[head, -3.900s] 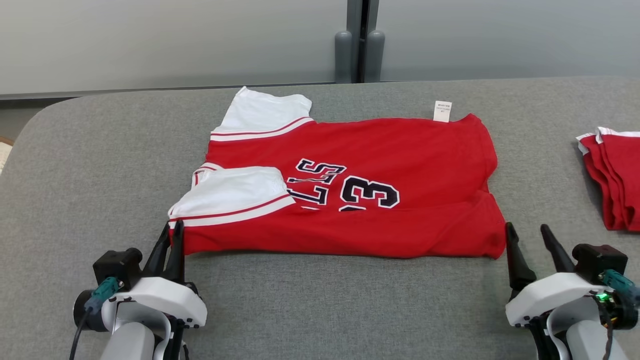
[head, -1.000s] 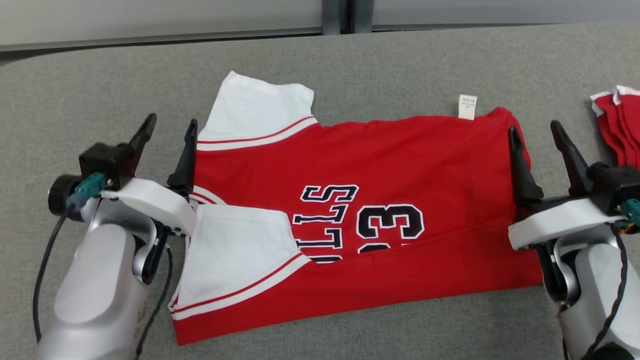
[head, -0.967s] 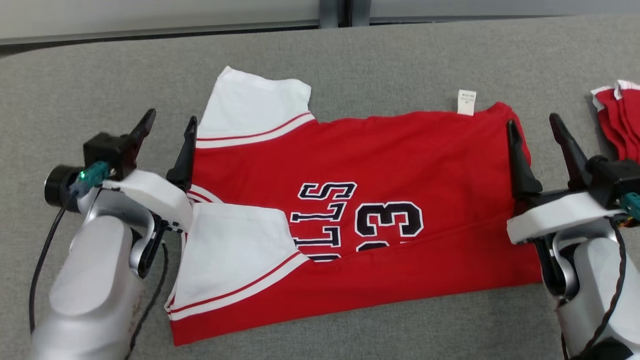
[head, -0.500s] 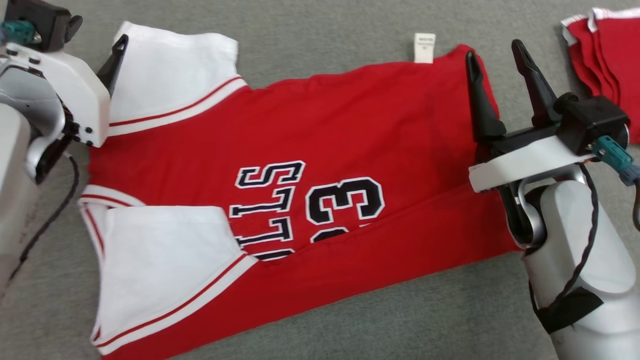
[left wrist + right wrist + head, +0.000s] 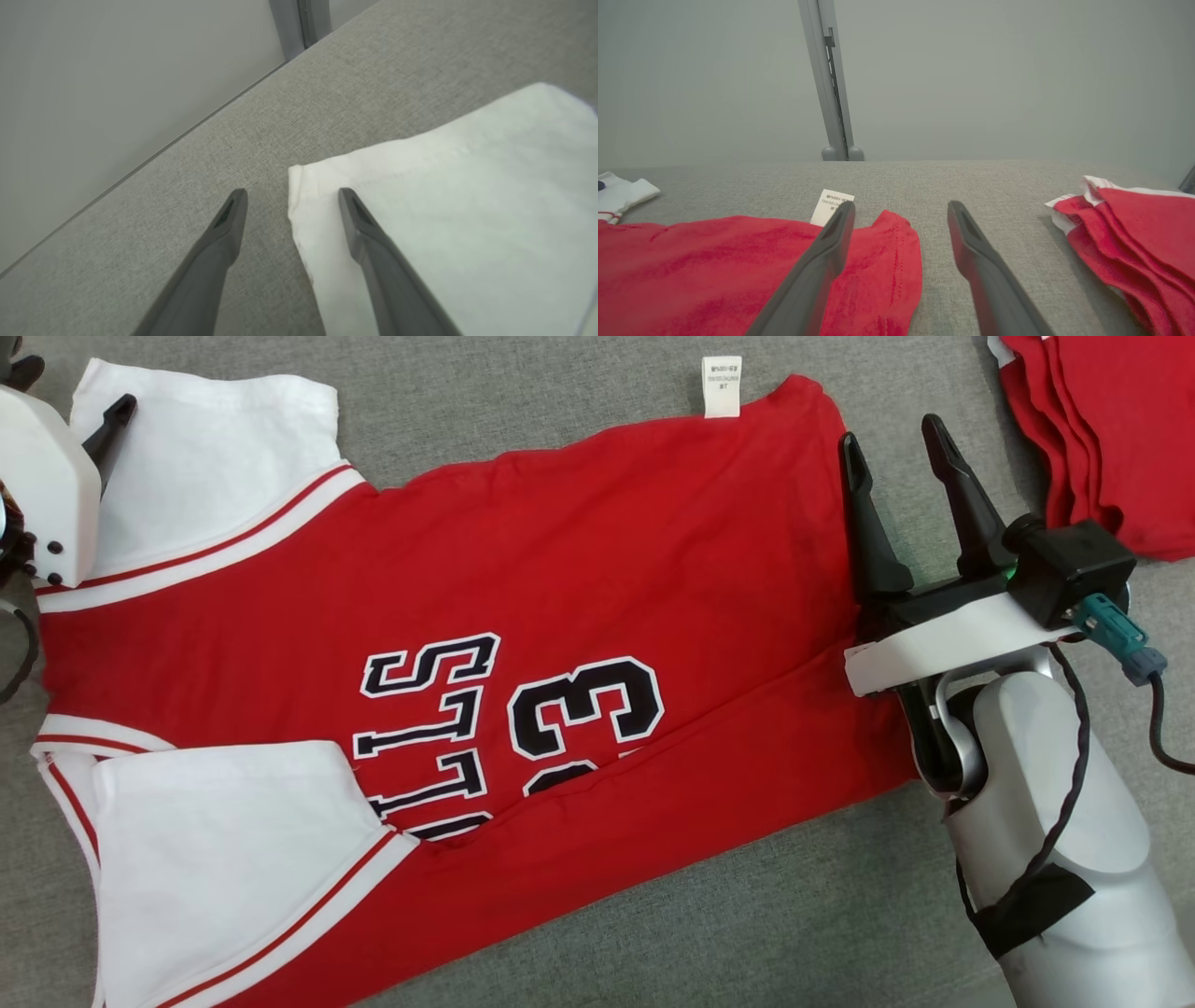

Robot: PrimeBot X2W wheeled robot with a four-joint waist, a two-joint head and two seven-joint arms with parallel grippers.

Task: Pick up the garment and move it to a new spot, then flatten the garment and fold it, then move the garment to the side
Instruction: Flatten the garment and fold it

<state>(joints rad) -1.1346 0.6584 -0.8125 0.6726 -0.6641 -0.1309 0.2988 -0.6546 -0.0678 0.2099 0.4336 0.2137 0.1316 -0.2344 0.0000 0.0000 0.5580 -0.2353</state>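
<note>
Straddling garment (image 5: 560,569) far corners, L jaws wide, R jaws wide, both empty.

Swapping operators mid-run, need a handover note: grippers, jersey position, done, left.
Left gripper: open, empty, straddling the far white sleeve's corner.
Right gripper: open, empty, straddling the red jersey's far hem corner.
Jersey lies flat on the grey table; near long edge already folded over the print.
To do: likely grip both far corners, finish folding, then move it aside, perhaps by the folded red pile at right.
</note>
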